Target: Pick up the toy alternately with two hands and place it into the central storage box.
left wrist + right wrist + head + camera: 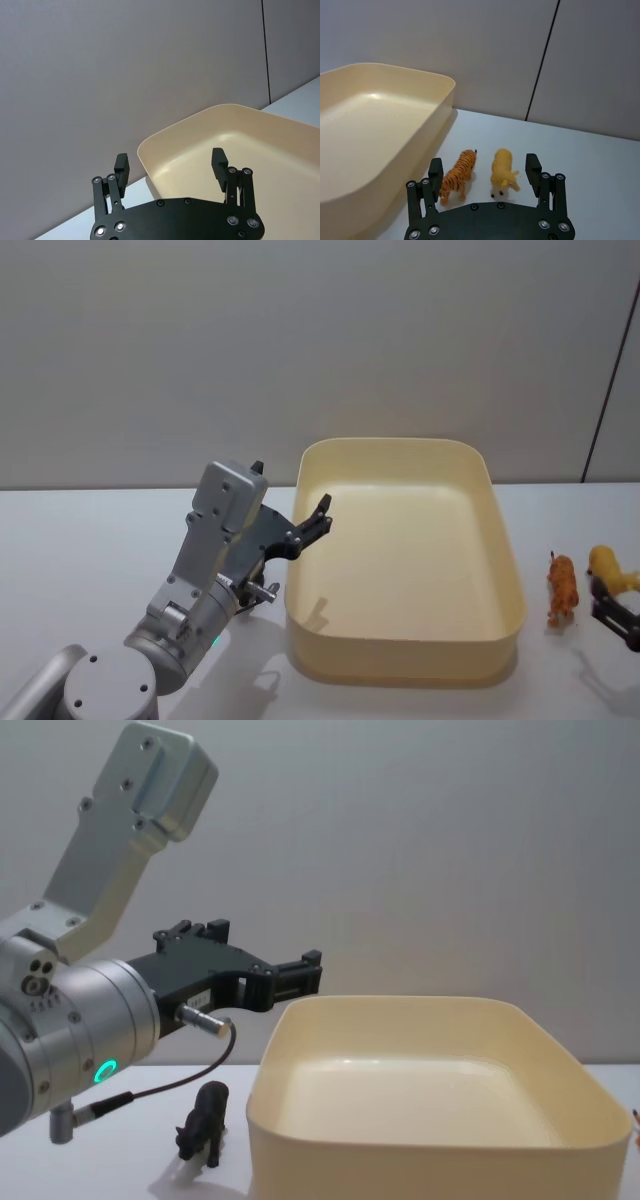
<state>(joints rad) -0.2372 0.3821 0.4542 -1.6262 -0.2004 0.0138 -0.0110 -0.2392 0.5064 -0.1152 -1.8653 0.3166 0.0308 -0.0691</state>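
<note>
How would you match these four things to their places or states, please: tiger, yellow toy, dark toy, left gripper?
Things:
1. tiger
2. yellow toy
3. dark toy
4. left gripper

Places or states:
A. standing on the table, left of the tub
B. between the tub and the yellow toy
C. open, raised at the tub's left rim
D. right of the tiger, farthest from the tub

Pairs: 1-B, 2-D, 3-A, 4-C

Left gripper (291,483) hovers at the storage box's (400,662) left rim; tiger toy (562,590) and yellow toy (608,564) stand right of it.
</note>
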